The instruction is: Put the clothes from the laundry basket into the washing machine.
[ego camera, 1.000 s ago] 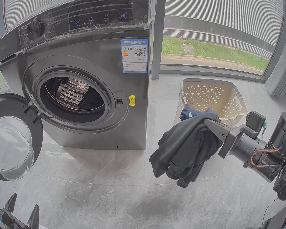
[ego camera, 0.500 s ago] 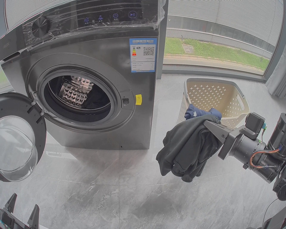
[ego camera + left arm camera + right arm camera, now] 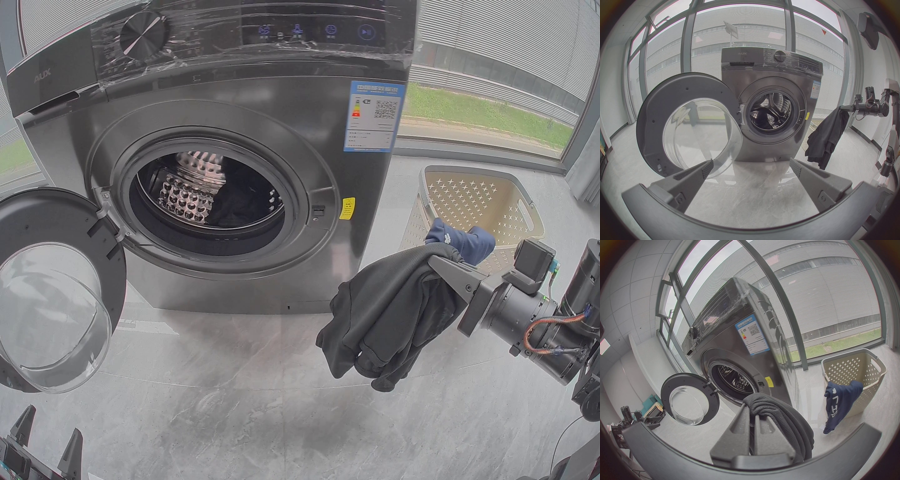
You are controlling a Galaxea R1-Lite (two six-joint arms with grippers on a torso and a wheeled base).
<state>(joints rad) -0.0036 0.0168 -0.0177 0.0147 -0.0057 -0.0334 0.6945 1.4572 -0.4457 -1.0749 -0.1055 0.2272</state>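
At the lower left of the head view we are holding our left gripper (image 3: 51, 422) with its fingers spread apart. Above it the round door (image 3: 56, 281) is hanging open, and the washing machine (image 3: 250, 87) is showing dark cloth (image 3: 244, 200) in its drum. Right of centre, our right gripper (image 3: 439, 264) is clamping a dark garment (image 3: 381, 319) above the floor. At the right, a blue garment (image 3: 462, 240) is draping over the laundry basket (image 3: 481, 170) rim.
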